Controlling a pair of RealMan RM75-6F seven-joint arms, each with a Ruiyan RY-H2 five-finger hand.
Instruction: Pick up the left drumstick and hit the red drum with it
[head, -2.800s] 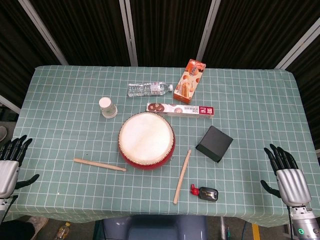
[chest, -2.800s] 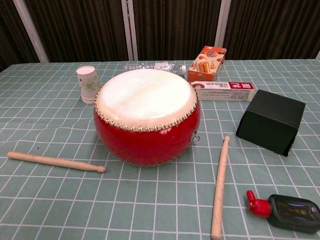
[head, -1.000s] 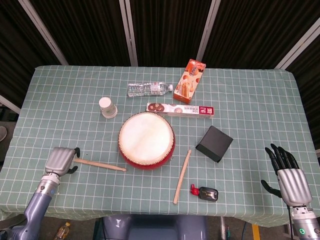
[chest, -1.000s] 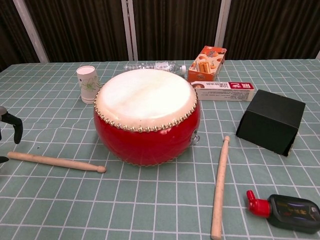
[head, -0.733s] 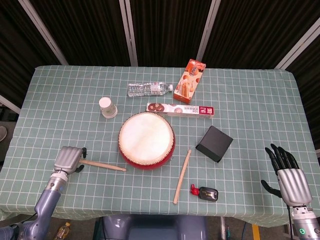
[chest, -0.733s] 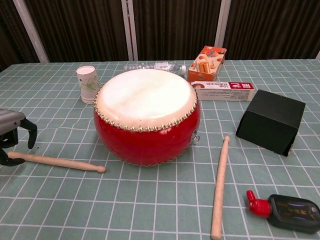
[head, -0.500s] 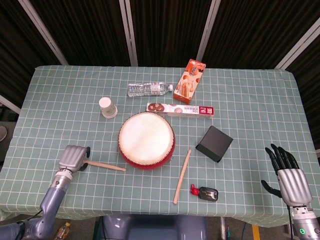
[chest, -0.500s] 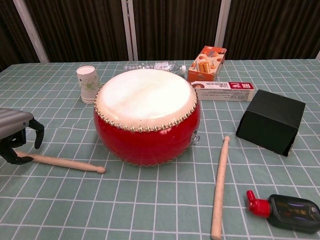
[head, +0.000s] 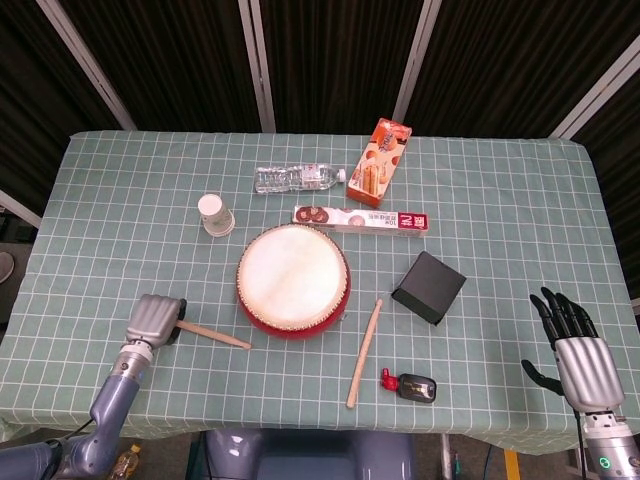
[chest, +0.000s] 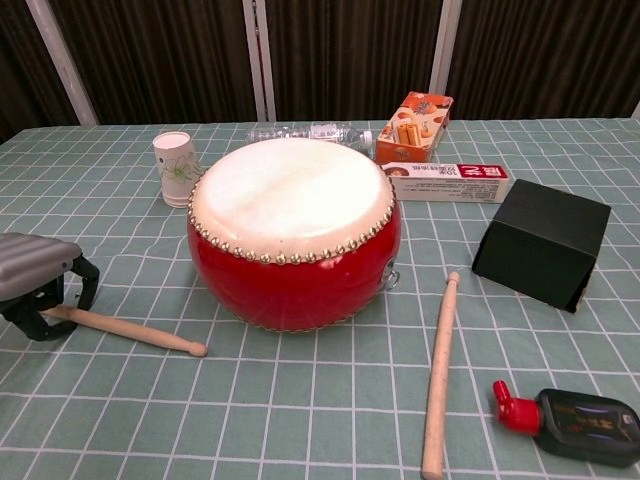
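Wooden left drumstick (head: 212, 335) lies on the green checked tablecloth (head: 120, 220) at about eight o'clock from the red drum (head: 292, 280), its butt end inside the left hand (head: 155, 319), whose fingers curl around it (tip pointing toward the drum). Right hand (head: 575, 345) hovers with fingers spread, holding nothing, at four o'clock.

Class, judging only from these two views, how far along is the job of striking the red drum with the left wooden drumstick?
Done: the left robot hand has reached the left wooden drumstick and sits over its butt end. In hand: the grasp; the fingers curl around the stick, which looks to be lying on the green checked tablecloth. Left: lifting it and hitting the red drum. The right robot hand is open, far off.
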